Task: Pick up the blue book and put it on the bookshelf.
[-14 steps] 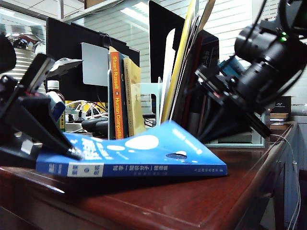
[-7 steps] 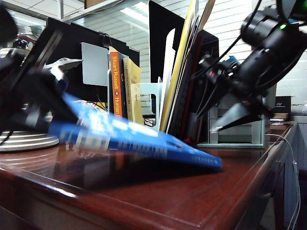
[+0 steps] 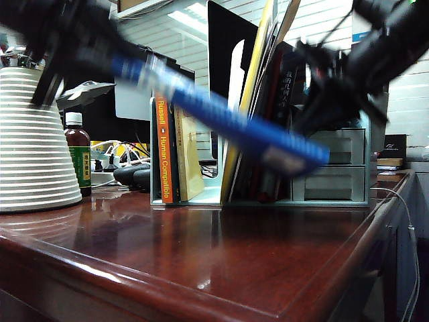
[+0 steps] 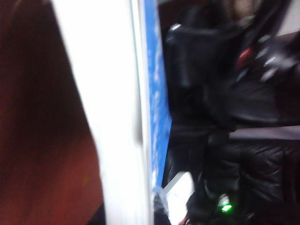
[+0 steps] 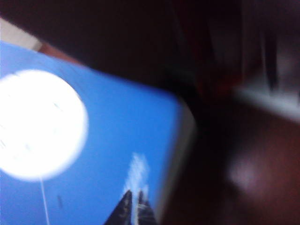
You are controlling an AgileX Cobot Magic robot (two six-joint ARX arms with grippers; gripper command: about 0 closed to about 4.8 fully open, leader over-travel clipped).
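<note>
The blue book point(image 3: 221, 117) hangs in the air in front of the bookshelf point(image 3: 201, 196), blurred and tilted, its left end high and its right end low. At the upper left of the exterior view my left gripper point(image 3: 100, 57) is shut on the raised end; the left wrist view shows the book's white page edge point(image 4: 108, 117) beside the blue cover point(image 4: 157, 103). Just above the low end is my right gripper point(image 3: 320, 111). In the right wrist view its fingers point(image 5: 136, 208) stand together over the cover point(image 5: 117, 140), near a corner and the big white circle.
An orange-spined book point(image 3: 163, 147) and tall leaning books stand in the rack, with grey drawers point(image 3: 332, 168) at its right. A white ribbed cone-shaped vessel point(image 3: 33, 141) and a small bottle point(image 3: 77, 151) stand at the left. The dark wooden table point(image 3: 201, 255) ends at the right.
The book has come off the table and swung up, left end highest. Both arms rose with it. The right gripper's fingers stood apart half a second ago and are together now.
</note>
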